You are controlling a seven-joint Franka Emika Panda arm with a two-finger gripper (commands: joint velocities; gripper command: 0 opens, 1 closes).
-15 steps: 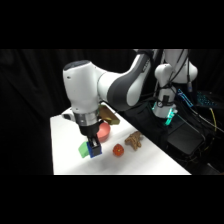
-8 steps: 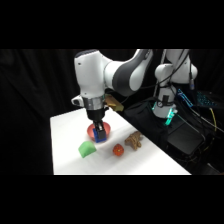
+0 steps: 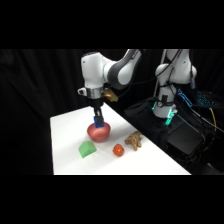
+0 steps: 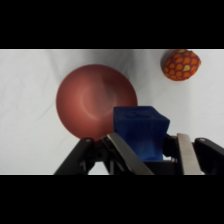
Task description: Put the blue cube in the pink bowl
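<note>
A white Franka Panda arm point(image 3: 112, 70) with rounded, glossy shells and dark grey bands at its joints. Its gripper point(image 4: 150, 150) carries a black linkage and two pale, flat metal fingers point(image 4: 186, 152); a teal light glows low on the base point(image 3: 169, 116).

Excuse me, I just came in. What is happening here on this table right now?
The white robot arm holds the blue cube between its fingers, in the air above the pink bowl. The cube is not yet in the bowl. A green block, a small red-orange ball and a brownish object lie nearby, untouched.
</note>
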